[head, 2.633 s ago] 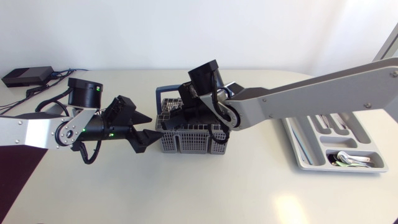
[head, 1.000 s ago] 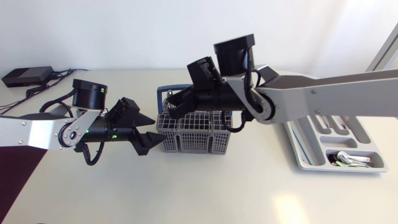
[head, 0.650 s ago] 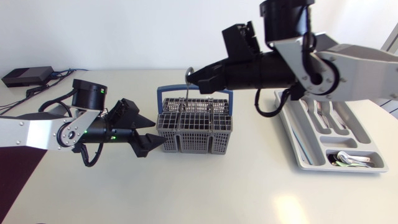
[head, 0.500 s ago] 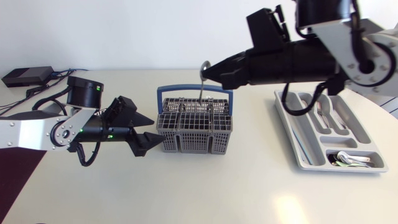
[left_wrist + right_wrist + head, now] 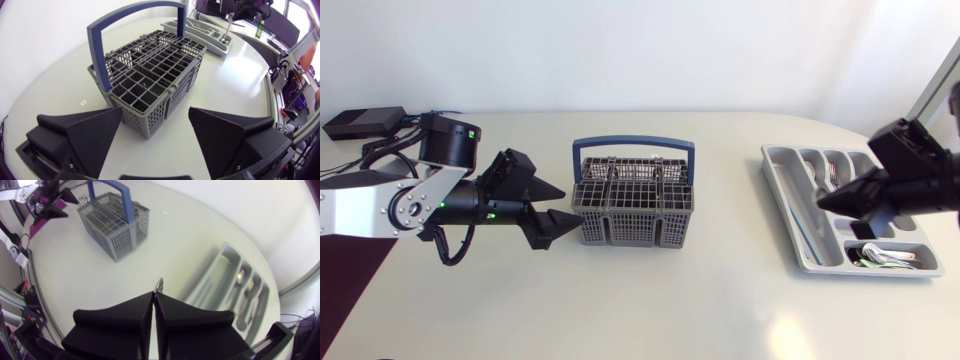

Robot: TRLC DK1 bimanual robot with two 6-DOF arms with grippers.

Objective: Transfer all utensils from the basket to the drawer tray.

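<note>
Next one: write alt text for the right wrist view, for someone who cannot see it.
The right gripper is shut on a thin utensil whose rounded tip pokes out ahead of it, above the table. Just ahead lies the grey drawer tray with some cutlery in it, and farther off stands the blue-handled grey basket.

From overhead I get bright, even light on the pale bench (image 5: 650,300), with one soft glare patch near its front edge and only faint shadows beside the basket (image 5: 635,212). Both wrist cameras bend lines hard toward their edges, so the bench rim bows into an arc. My left claw (image 5: 155,114) and right claw (image 5: 154,297) sit so close to their lenses that they read as flat black; the utensil (image 5: 159,284) pinched in the right one shows as a small glint.
</note>
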